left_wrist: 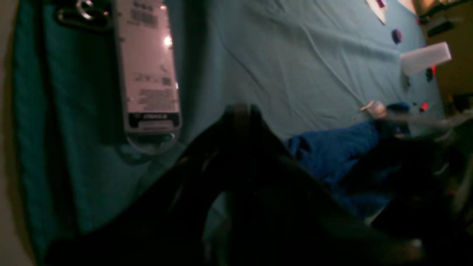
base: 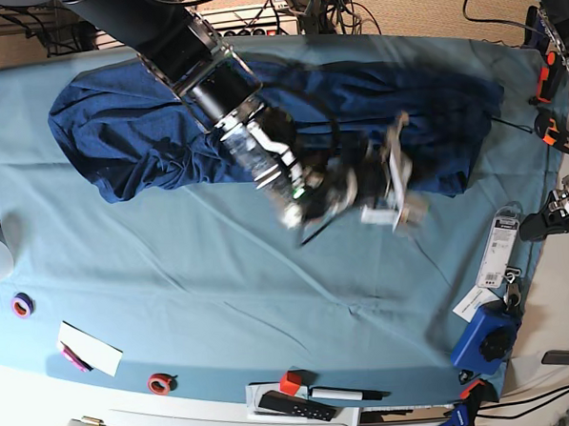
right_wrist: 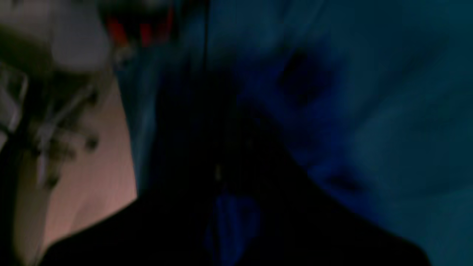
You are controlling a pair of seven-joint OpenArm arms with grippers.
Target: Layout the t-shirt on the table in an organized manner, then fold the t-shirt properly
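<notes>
The dark navy-blue soft fabric t-shirt [base: 156, 129] lies bunched across the far half of the wide table draped in light teal cloth [base: 174, 286] — rumpled, not spread, so I judge layout unfinished and folding not begun. At mid-table the blurred right gripper is over its near edge, the left gripper [base: 395, 183] away at the table's right edge; whether either pair of fingers is wide or pinching cloth I cannot tell. The left wrist view and the base view both show a grey labelled packet [left_wrist: 147, 70] — the right wrist view is dark blur.
</notes>
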